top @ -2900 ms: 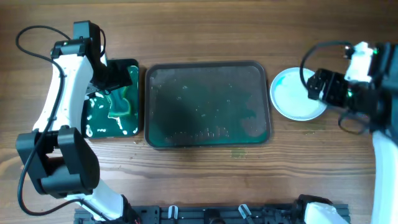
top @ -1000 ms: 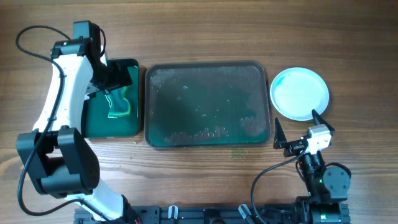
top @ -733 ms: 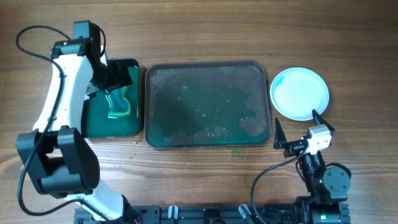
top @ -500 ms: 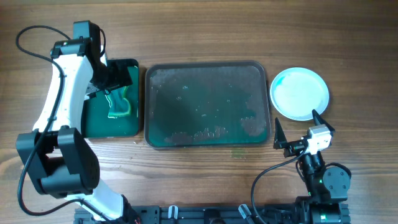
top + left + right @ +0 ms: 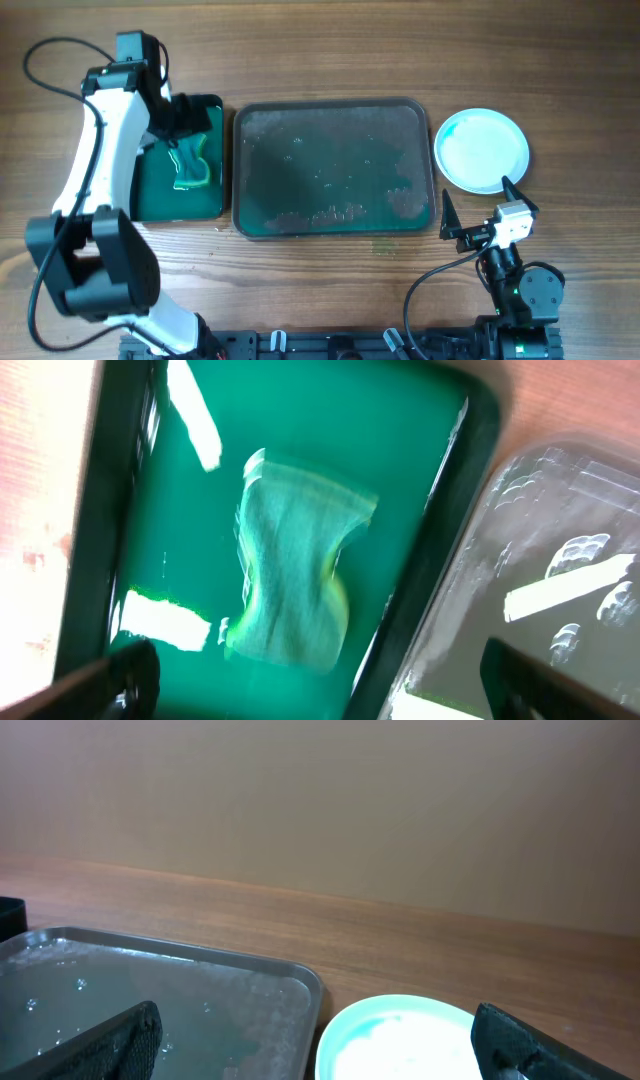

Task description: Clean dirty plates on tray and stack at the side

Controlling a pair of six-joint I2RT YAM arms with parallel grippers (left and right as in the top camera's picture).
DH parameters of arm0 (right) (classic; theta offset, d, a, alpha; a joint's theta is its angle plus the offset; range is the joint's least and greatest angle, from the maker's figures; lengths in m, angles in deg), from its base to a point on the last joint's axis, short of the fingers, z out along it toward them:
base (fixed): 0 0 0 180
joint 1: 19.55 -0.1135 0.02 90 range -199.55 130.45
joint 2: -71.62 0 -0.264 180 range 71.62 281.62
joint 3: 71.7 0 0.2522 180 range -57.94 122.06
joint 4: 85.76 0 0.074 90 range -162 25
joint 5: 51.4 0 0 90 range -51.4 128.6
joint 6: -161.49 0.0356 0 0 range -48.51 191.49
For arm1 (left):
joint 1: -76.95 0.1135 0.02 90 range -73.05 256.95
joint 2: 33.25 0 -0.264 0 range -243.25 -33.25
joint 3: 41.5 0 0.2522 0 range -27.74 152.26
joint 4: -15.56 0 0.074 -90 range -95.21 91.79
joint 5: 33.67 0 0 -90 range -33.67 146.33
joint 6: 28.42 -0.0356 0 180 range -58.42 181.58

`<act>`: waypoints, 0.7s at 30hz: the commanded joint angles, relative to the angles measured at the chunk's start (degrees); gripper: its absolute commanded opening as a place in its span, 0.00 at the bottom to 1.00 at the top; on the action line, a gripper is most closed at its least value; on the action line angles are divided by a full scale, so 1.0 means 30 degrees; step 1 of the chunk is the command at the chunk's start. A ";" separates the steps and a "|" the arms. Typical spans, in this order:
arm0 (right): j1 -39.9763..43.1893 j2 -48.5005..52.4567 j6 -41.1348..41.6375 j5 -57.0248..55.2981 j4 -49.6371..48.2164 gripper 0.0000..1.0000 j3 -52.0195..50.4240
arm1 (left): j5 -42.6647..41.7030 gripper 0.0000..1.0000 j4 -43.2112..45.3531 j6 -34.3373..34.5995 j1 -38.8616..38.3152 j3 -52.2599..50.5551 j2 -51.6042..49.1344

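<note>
The right fingers [image 5: 478, 203] are spread wide and hold nothing, just near of the plate [image 5: 482, 150] — it sits on the table [image 5: 330, 50], right of the big dark tray [image 5: 300, 180]. The left fingers [image 5: 190, 122] are spread too, over a green cloth [image 5: 195, 165] in the small green tray [image 5: 160, 195] — left of the big one.

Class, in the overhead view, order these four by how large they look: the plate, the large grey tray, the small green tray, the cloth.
1. large grey tray
2. small green tray
3. plate
4. cloth
</note>
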 commanded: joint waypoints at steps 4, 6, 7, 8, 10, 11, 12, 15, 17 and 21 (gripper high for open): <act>-0.0095 -0.0117 -0.0131 -0.0342 -0.0029 1.00 -0.0051 | -0.0255 1.00 0.9340 0.0000 -0.0568 -0.6237 0.7927; -0.0095 -0.0117 -0.0131 -0.0342 -0.0029 1.00 -0.0051 | -0.0787 1.00 1.1817 -0.0270 -0.0444 -0.9049 1.0484; -0.0095 -0.0117 -0.0131 -0.0342 -0.0029 1.00 -0.0051 | -0.1362 1.00 1.2772 -0.1020 -0.0379 -1.0397 1.1766; -0.0095 -0.0117 -0.0131 -0.0342 -0.0029 1.00 -0.0051 | -0.2310 1.00 1.3814 -0.2251 -0.0270 -1.2065 1.3420; -0.0095 -0.0117 -0.0138 -0.0342 -0.0029 1.00 -0.0051 | -0.3861 1.00 1.4710 -0.4932 -0.0153 -1.4724 1.6262; -0.0095 -0.0117 -0.0138 -0.0342 -0.0029 1.00 -0.0051 | -0.3905 1.00 1.5008 -0.5115 -0.0153 -1.5708 1.7376; -0.0095 -0.0117 -0.0138 -0.0342 -0.0029 1.00 -0.0051 | -0.3891 1.00 1.5409 -0.5115 -0.0153 -1.6990 1.8666; -0.0095 -0.0117 -0.0138 -0.0342 -0.0029 1.00 -0.0051 | -0.3665 1.00 1.6786 -0.5173 -0.0153 -2.0895 2.2709; -0.0095 -0.0117 -0.0131 -0.0342 -0.0029 1.00 -0.0051 | -0.3177 1.00 1.7828 -0.4932 -0.0219 -2.2986 2.4946; -0.0095 -0.0117 -0.0138 -0.0342 -0.0029 1.00 -0.0051 | -0.2419 1.00 1.8054 -0.4371 -0.0248 -2.5733 2.8902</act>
